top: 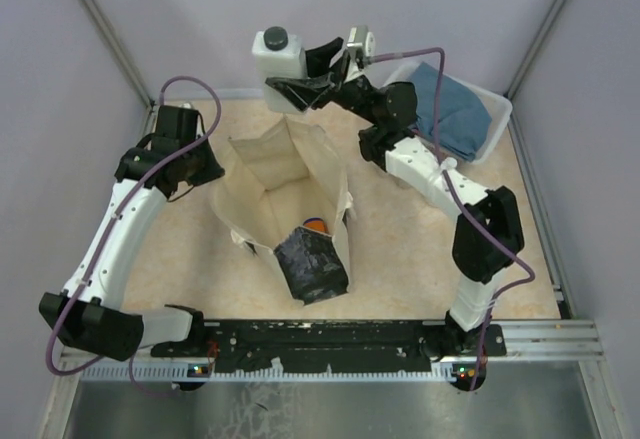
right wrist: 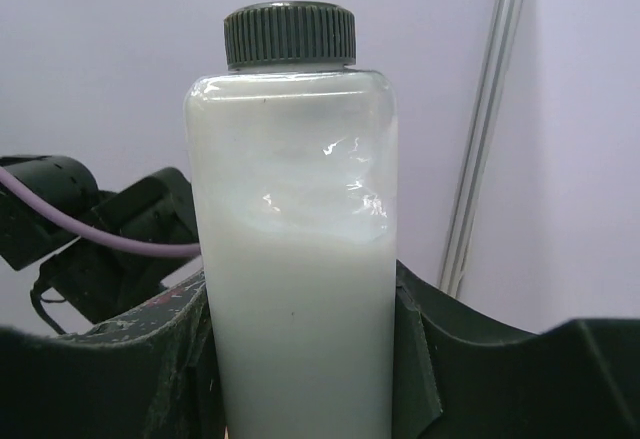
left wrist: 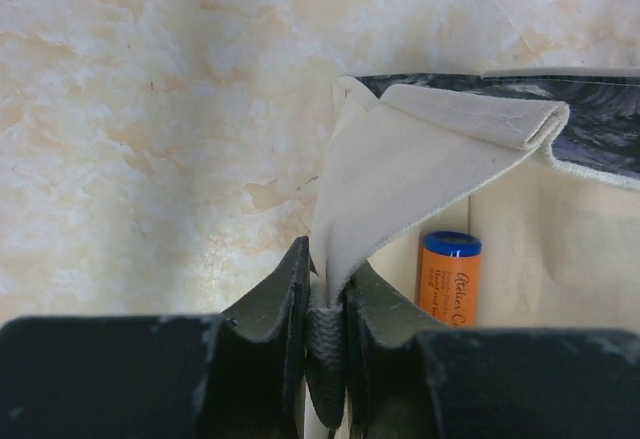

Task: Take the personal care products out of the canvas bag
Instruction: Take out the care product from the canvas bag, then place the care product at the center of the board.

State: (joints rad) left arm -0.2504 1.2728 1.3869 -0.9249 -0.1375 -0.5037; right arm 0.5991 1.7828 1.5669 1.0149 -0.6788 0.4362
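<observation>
Cream cloth forms the canvas bag (top: 285,184), which is seen in the top external view standing open near the middle of the table (top: 420,259), its dark printed panel (top: 312,264) turned towards the arm bases. A spot of orange is glimpsed inside the mouth, just above that panel. The left gripper (top: 213,167) is set against the bag's left rim. The right gripper (top: 290,84) is raised beyond the bag's far side, and the white bottle (top: 277,56) is carried in it, well clear of the bag. A white plastic basket (top: 503,109) is placed at the far right corner, with a blue folded cloth (top: 455,109) lying in it.

Only the left wrist view shows the grasp on the bag: the left jaws are clenched on a fold of the canvas edge, with a ribbed strap pinched between them. Beyond the fold, the spot of orange is made out as an orange bottle (left wrist: 449,279) with a blue cap and dark script, inside the bag against its pale inner wall.

In the right wrist view the white bottle is shown close up, upright and gripped at its lower body between the two black fingers (right wrist: 170,359). Its translucent body is filled with milky liquid, and a ribbed grey cap (right wrist: 290,34) is screwed on top.
</observation>
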